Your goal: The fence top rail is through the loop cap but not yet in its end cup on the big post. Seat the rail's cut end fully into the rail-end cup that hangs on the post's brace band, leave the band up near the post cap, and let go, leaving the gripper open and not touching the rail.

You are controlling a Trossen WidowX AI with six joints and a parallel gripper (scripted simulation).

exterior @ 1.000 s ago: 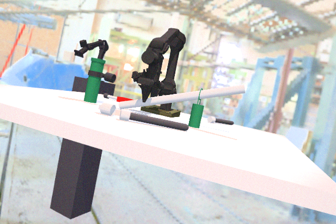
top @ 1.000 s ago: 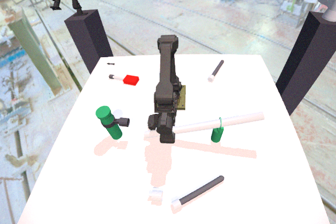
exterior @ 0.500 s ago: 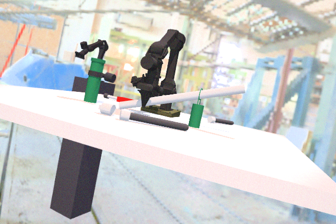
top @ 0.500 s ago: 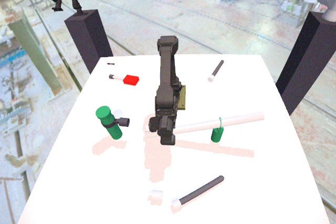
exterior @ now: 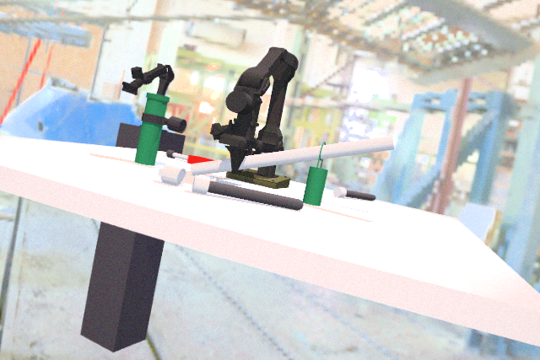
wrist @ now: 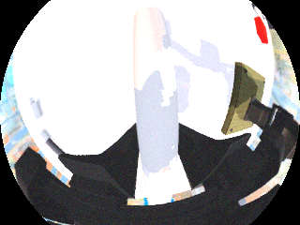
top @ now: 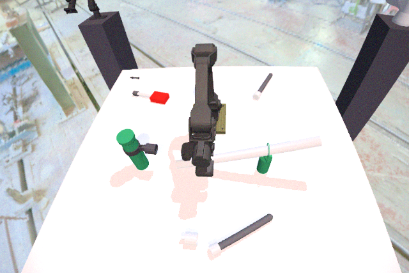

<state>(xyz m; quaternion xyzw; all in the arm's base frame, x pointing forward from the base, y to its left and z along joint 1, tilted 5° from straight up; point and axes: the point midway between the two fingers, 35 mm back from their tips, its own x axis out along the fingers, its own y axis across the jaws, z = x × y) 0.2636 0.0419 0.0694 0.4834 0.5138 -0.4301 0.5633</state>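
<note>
The pale rail (top: 290, 145) (exterior: 357, 147) (wrist: 152, 47) passes through the green loop (top: 268, 146) (exterior: 321, 151) above the small post (top: 263, 165) (exterior: 315, 185). It slopes down toward its left end, which is low over the table and clear of the cup. My gripper (exterior: 236, 168) (wrist: 157, 124) is shut on the rail near that end, one finger on each side; the top view hides the fingertips. The big green post (top: 140, 160) (exterior: 148, 147) stands left of the gripper. Its dark band (top: 133, 150) (exterior: 152, 119) sits below the cap; the dark rail-end cup (top: 151, 148) (exterior: 176, 124) faces right, higher than the rail's left end.
A dark rod with a white head (top: 246, 231) (exterior: 257, 195) and a white fitting (top: 190, 236) (exterior: 172, 174) lie on the near side. A red block (top: 159, 97) (exterior: 199, 159) (wrist: 262, 30) and another dark rod (top: 264, 83) (exterior: 359, 195) lie toward the back.
</note>
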